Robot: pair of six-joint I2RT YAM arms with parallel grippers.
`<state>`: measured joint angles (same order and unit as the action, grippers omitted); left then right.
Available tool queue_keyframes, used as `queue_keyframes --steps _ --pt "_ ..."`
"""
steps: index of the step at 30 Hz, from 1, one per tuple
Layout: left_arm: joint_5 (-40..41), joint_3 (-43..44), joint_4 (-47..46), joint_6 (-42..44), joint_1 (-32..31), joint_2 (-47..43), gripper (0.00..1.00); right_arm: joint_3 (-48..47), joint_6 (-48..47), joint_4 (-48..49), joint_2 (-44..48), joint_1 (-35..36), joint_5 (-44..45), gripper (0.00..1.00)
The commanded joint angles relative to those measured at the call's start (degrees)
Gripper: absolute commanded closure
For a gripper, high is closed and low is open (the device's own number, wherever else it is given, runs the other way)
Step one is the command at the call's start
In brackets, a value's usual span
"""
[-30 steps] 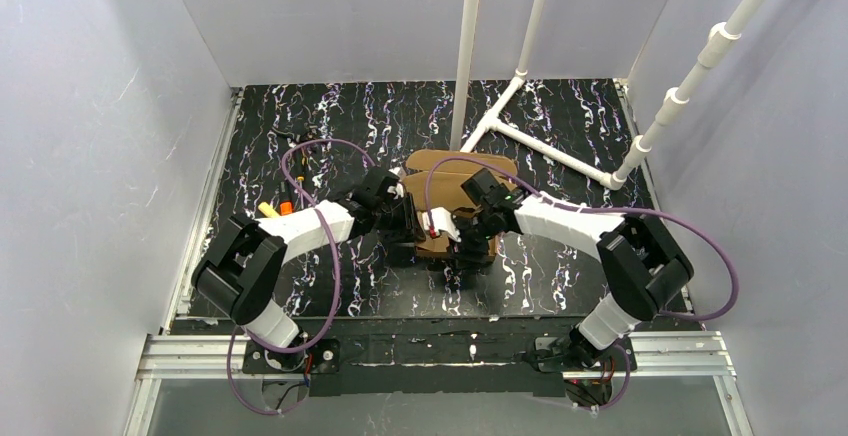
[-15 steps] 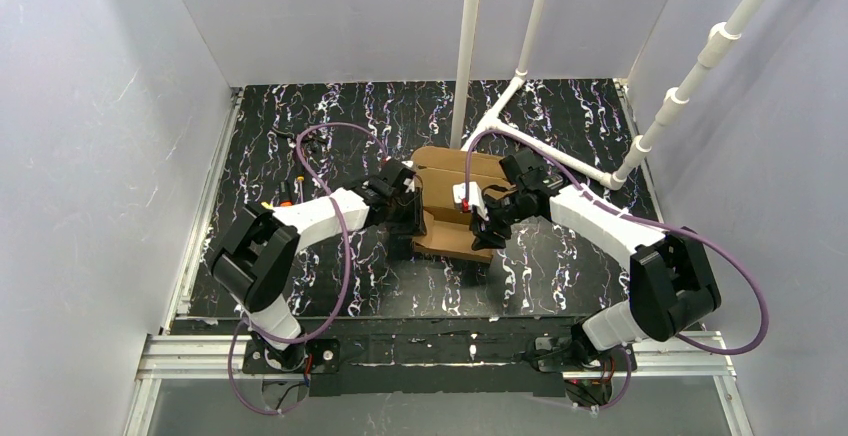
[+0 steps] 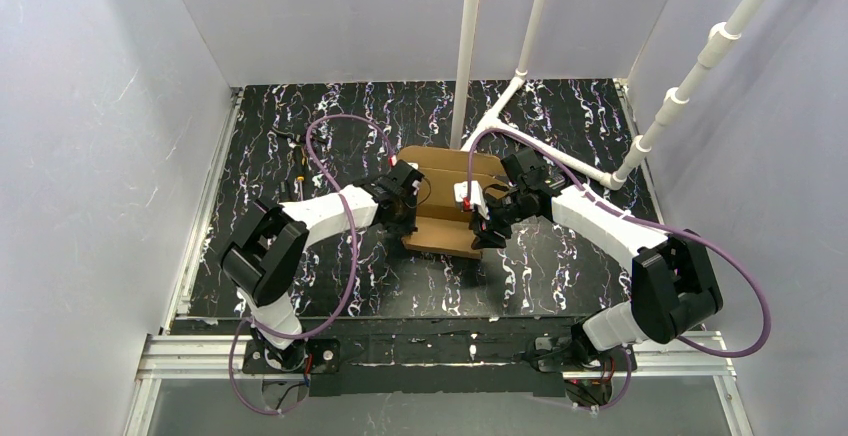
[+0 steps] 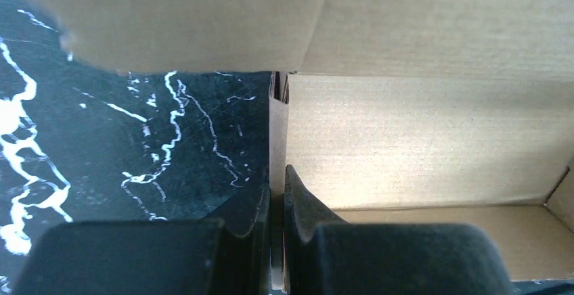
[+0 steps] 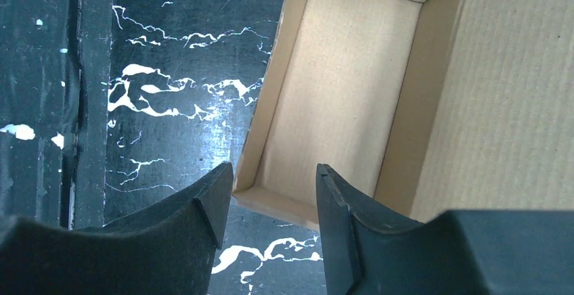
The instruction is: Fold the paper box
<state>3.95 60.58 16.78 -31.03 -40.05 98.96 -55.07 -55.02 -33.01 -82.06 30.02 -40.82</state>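
The paper box (image 3: pixel 445 204) is plain brown cardboard, partly folded into an open tray with its lid flap standing at the back, in the middle of the mat. My left gripper (image 3: pixel 408 199) is shut on the box's left side wall (image 4: pixel 277 132); the wall stands between the two fingers. My right gripper (image 3: pixel 484 224) is open over the box's right end, its fingers straddling the end wall (image 5: pixel 274 200) without touching it. The right wrist view looks down into the box's bare inside (image 5: pixel 338 85).
A white pipe frame (image 3: pixel 540 146) rises from the back of the black marbled mat (image 3: pixel 330 126). Small orange and yellow items (image 3: pixel 290 188) lie at the left, partly behind the left arm. Grey walls close three sides.
Both arms moved a little at the box's sides. The left gripper shifted slightly back along the left wall. The right gripper rose a little at the right end; the box turned slightly.
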Motion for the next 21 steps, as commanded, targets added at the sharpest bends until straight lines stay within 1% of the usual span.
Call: queue_keyframes --steps 1,4,5,6,7,8,11,15,21 --pt "9.0 2.2 5.6 4.6 -1.6 -1.5 1.00 -1.2 0.5 0.2 1.5 -0.2 -1.4 0.43" --pt "9.2 2.1 6.5 4.7 -1.7 -1.8 1.00 -1.1 0.6 0.3 1.4 -0.2 -1.4 0.43" --pt "9.2 2.1 6.6 4.3 -1.7 -2.1 0.89 -1.0 0.6 0.3 1.4 -0.2 -1.4 0.43" --pt "9.0 2.3 6.7 3.9 -1.6 -2.5 0.75 -1.0 0.6 0.4 1.3 -0.2 -1.3 0.43" --pt "8.6 2.5 6.8 3.3 -1.7 -3.1 0.65 -1.0 0.7 0.4 1.2 -0.2 -1.4 0.43" --pt "8.2 2.8 6.8 2.8 -1.6 -3.7 0.58 -1.0 0.7 0.3 1.2 -0.2 -1.4 0.43" --pt "7.4 3.6 7.1 1.9 -1.5 -4.9 0.47 -0.9 0.6 0.3 1.2 -0.2 -1.5 0.43" --pt "5.8 3.4 6.0 0.8 -0.7 -6.0 0.45 -0.9 0.6 0.3 1.2 -0.2 -1.4 0.42" --pt "4.7 3.0 4.1 0.3 0.6 -5.5 0.47 -0.8 0.7 0.4 1.0 -0.2 -1.3 0.42"
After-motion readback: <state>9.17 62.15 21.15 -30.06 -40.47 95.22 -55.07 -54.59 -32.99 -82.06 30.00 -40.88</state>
